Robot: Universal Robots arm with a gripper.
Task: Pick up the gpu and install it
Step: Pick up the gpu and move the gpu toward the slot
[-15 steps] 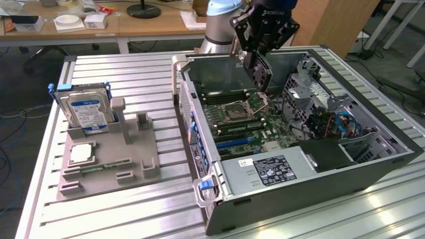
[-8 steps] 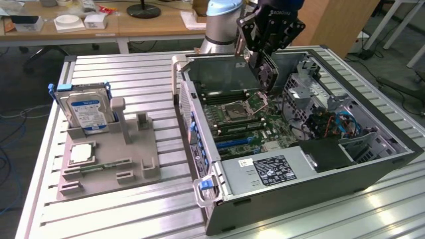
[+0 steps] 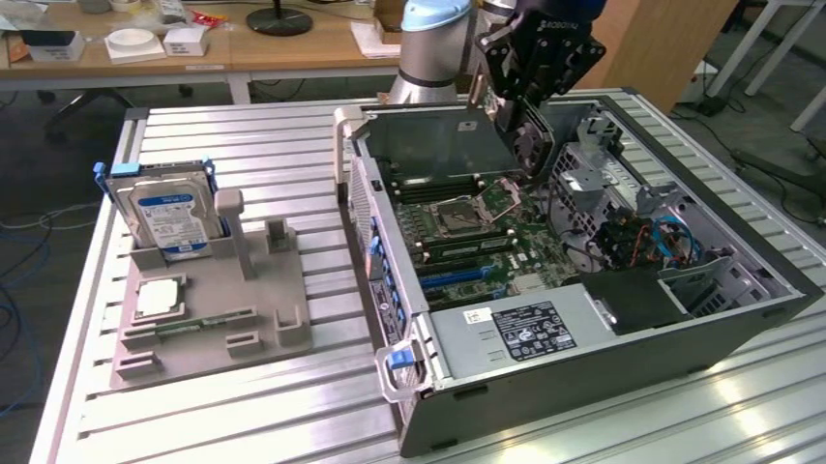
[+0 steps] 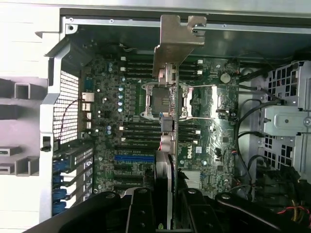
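Note:
I hold the gpu (image 4: 166, 145) edge-on between my fingers (image 4: 142, 208), its pale metal end bracket (image 4: 179, 34) pointing away from me. My gripper (image 4: 167, 206) is shut on the card. In the exterior view the gripper (image 3: 527, 97) hangs over the far end of the open computer case (image 3: 722, 319). The card is above the motherboard (image 4: 209, 145), over the CPU socket (image 4: 159, 99), and does not touch the board. The blue expansion slot (image 4: 133, 158) lies beside the card, nearer the case's rear grille.
On the exterior view's left, a grey holder (image 3: 207, 329) carries the silver hard drive (image 3: 165, 215), a small chip (image 3: 155, 298) and a green memory stick (image 3: 193, 324). Inside the case are a power supply (image 3: 516, 333), drive cage (image 4: 286, 121) and loose cables (image 3: 659, 242).

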